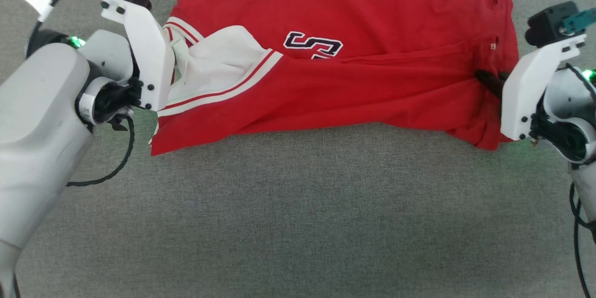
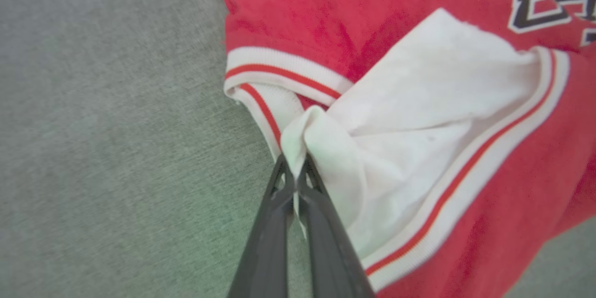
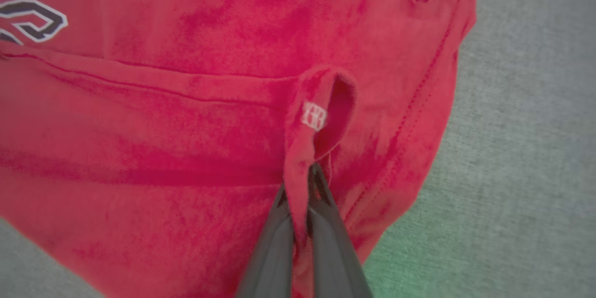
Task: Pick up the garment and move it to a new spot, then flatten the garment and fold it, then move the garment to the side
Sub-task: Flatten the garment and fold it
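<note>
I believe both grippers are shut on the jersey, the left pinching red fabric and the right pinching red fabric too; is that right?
Not quite: the left gripper pinches white sleeve fabric of the garment, as the left wrist view shows. The right gripper is indeed shut on red fabric.

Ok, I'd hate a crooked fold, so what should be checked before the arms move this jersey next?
1. Hold of the left gripper on the white sleeve: ok, shut on it.
2. Hold of the right gripper on the garment: ok, shut on a red edge.
3. Whether the garment lies flat: not ok, a long crease crosses it and the sleeve is bunched.
4. Whether the chest lettering shows fully: not ok, a fold covers its lower part.
5. Layers caught in each grip: cannot tell.
</note>
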